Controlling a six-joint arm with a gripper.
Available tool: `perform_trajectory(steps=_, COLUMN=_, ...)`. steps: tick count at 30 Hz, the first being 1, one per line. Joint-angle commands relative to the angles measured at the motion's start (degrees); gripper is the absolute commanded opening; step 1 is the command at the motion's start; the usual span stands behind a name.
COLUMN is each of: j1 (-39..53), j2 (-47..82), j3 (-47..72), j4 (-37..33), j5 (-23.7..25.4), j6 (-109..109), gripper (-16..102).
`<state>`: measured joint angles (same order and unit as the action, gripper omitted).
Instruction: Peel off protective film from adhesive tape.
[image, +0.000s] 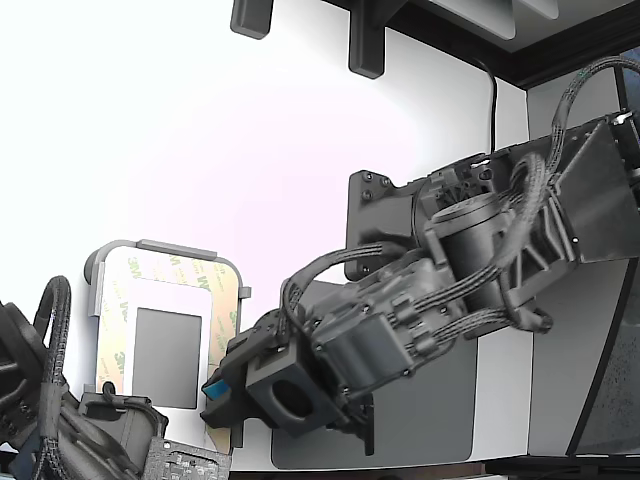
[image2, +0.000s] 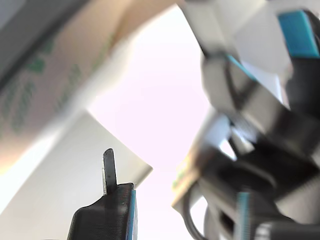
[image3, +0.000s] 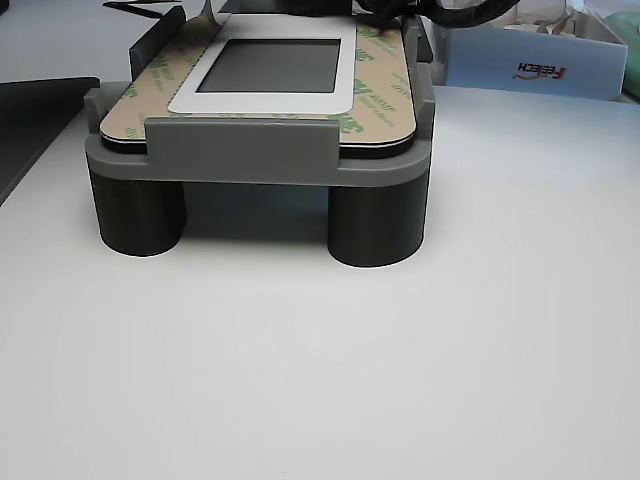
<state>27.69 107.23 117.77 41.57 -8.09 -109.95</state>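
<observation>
On the exterior view's left, a light grey rounded-corner tray (image: 150, 249) sits on the white worktop (image: 250, 130), and inside it the protective film (image: 113, 300), cream paper printed with pale green "3M" logos, lies flat over the adhesive tape, except at one lifted corner, as a border around a small grey rectangle (image: 166, 357). In the other view the tray (image3: 250, 150) stands raised on dark round legs (image3: 375, 225), with the film (image3: 385, 90) lying along its edges. A second dark arm (image: 40, 400) shows at the lower left corner of the exterior view. Moving right, the gripper (image: 222, 388) with blue pads sits just beside the tray's lower right corner, near the film's edge; whether it touches the film is unclear. From these pictures I cannot tell whether the jaws are apart or together. In the blurred wrist view, one dark fingertip (image2: 109, 167) stands in front of a pale sheet. Behind the arm (image: 480, 260), a large dark grey pad (image: 420, 420) lies on the worktop toward the exterior view's right.
</observation>
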Motion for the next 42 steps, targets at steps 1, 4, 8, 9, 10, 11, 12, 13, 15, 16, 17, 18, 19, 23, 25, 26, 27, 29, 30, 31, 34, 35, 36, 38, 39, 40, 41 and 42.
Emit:
perform_trajectory(steps=1, j1=-3.1, j2=7.0, j3=0.4, j4=-0.3, j5=-0.9, j6=1.7, gripper=99)
perform_trajectory(steps=4, j1=-6.4, j2=16.7, j3=9.6, j4=-9.1, j5=-2.3, j6=6.9, gripper=96)
perform_trajectory(steps=8, j1=-9.6, j2=27.9, j3=15.6, j4=-9.0, j5=-3.7, j6=12.0, gripper=94)
perform_trajectory(steps=9, j1=-9.8, j2=30.3, j3=16.7, j4=-9.2, j5=-2.8, j6=13.4, gripper=92)
perform_trajectory(steps=10, j1=-10.4, j2=32.4, j3=17.2, j4=-8.1, j5=-2.2, j6=13.6, gripper=92)
perform_trajectory(steps=11, j1=-11.3, j2=34.8, j3=18.6, j4=-8.3, j5=-1.9, j6=13.4, gripper=93)
perform_trajectory(steps=12, j1=-12.0, j2=37.5, j3=20.6, j4=-9.8, j5=-1.1, j6=13.6, gripper=93)
perform_trajectory(steps=13, j1=-12.3, j2=39.6, j3=21.6, j4=-10.2, j5=0.0, j6=13.8, gripper=93)
perform_trajectory(steps=15, j1=-13.4, j2=43.2, j3=22.9, j4=-9.5, j5=1.7, j6=14.2, gripper=93)
perform_trajectory(steps=16, j1=-13.9, j2=45.3, j3=24.7, j4=-11.2, j5=1.6, j6=15.1, gripper=93)
perform_trajectory(steps=17, j1=-15.6, j2=47.7, j3=27.2, j4=-14.3, j5=0.9, j6=13.4, gripper=93)
perform_trajectory(steps=18, j1=-17.2, j2=50.6, j3=30.6, j4=-19.4, j5=-1.7, j6=13.0, gripper=94)
perform_trajectory(steps=19, j1=-17.5, j2=53.0, j3=33.9, j4=-24.4, j5=-2.1, j6=14.4, gripper=94)
perform_trajectory(steps=23, j1=-17.6, j2=57.7, j3=34.6, j4=-20.9, j5=-1.1, j6=21.7, gripper=92)
perform_trajectory(steps=25, j1=-17.6, j2=61.8, j3=35.5, j4=-18.5, j5=-0.4, j6=25.8, gripper=91)
perform_trajectory(steps=26, j1=-17.5, j2=62.1, j3=35.3, j4=-17.3, j5=0.7, j6=28.0, gripper=88)
perform_trajectory(steps=27, j1=-17.3, j2=62.1, j3=35.5, j4=-18.4, j5=2.5, j6=29.3, gripper=83)
perform_trajectory(steps=29, j1=-14.0, j2=62.1, j3=35.5, j4=-20.7, j5=9.7, j6=34.3, gripper=25)
perform_trajectory(steps=30, j1=-11.7, j2=61.8, j3=35.3, j4=-22.9, j5=14.2, j6=38.7, gripper=-9)
perform_trajectory(steps=31, j1=-11.2, j2=62.1, j3=35.3, j4=-22.9, j5=14.7, j6=39.5, gripper=19)
perform_trajectory(steps=34, j1=-11.7, j2=62.1, j3=35.4, j4=-22.1, j5=13.4, j6=39.5, gripper=77)
perform_trajectory(steps=35, j1=-11.7, j2=62.1, j3=35.4, j4=-22.9, j5=15.0, j6=44.1, gripper=84)
perform_trajectory(steps=36, j1=-11.7, j2=62.0, j3=35.4, j4=-23.1, j5=17.3, j6=49.3, gripper=99)
perform_trajectory(steps=38, j1=-11.7, j2=62.1, j3=35.4, j4=-21.8, j5=22.9, j6=61.4, gripper=100)
perform_trajectory(steps=39, j1=-11.1, j2=62.1, j3=35.3, j4=-21.1, j5=27.0, j6=68.7, gripper=100)
perform_trajectory(steps=40, j1=-9.4, j2=62.1, j3=34.4, j4=-18.4, j5=31.7, j6=75.8, gripper=100)
perform_trajectory(steps=41, j1=-7.5, j2=62.1, j3=33.4, j4=-15.3, j5=36.9, j6=83.9, gripper=100)
perform_trajectory(steps=42, j1=-6.4, j2=62.1, j3=32.3, j4=-11.2, j5=40.7, j6=92.2, gripper=100)
